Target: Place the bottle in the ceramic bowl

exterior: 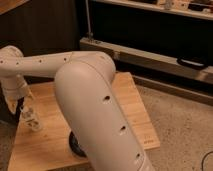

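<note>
Gripper: the gripper [21,106] hangs at the far left of the scene, well above the left edge of the wooden table [131,102], at the end of the pale arm [95,117].
Gripper state: it is partly open, but it cannot be told whether it grasps anything (it sits right against the upper end of the bottle, and that is all that shows).
Bottle: the bottle [32,119] is at the left side of the table, just below and to the right of the gripper. It is clear with pale bands and leans a little, its top towards the gripper.
Ceramic bowl: the ceramic bowl [75,145] lies on the near part of the table, to the right of the bottle and apart from it. Only a dark sliver of its left rim shows, as the arm covers the rest.
Arm: its thick near segment fills the middle of the view, and a thinner segment runs from it to the left.
Table: pale wood planks, standing on a speckled floor [185,127].
Far side: a long metal ledge [150,59] runs under a dark cabinet, with a black handle [192,63] at the right.
</note>
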You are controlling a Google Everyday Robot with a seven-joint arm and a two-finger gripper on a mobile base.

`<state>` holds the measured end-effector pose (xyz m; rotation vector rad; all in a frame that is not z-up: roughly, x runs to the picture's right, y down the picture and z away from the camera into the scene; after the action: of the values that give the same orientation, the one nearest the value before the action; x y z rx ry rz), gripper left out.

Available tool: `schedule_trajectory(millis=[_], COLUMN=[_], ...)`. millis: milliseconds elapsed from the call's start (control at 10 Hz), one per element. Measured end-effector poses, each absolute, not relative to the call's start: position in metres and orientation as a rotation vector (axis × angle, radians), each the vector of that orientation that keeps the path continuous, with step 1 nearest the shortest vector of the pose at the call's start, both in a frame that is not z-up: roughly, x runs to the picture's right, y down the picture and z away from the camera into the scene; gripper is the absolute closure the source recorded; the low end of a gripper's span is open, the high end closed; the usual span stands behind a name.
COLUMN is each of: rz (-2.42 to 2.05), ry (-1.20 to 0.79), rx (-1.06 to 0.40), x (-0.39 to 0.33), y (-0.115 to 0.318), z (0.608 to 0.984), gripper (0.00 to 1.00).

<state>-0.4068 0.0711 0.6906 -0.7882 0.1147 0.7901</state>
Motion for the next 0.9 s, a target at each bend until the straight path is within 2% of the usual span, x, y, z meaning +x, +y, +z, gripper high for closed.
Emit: schedule_trajectory(millis=[500, 700, 900], rz=[0.759, 0.749, 0.748], ry=[0.141, 0.153, 0.17], rx=[-0.748, -0.739, -0.728], x=[-0.4125, -0.4148, -0.4127], y=[0.0784, 0.0807, 0.0799], z=[0.6868, 0.6845, 0.6858], gripper=[0.9, 1.0, 1.0])
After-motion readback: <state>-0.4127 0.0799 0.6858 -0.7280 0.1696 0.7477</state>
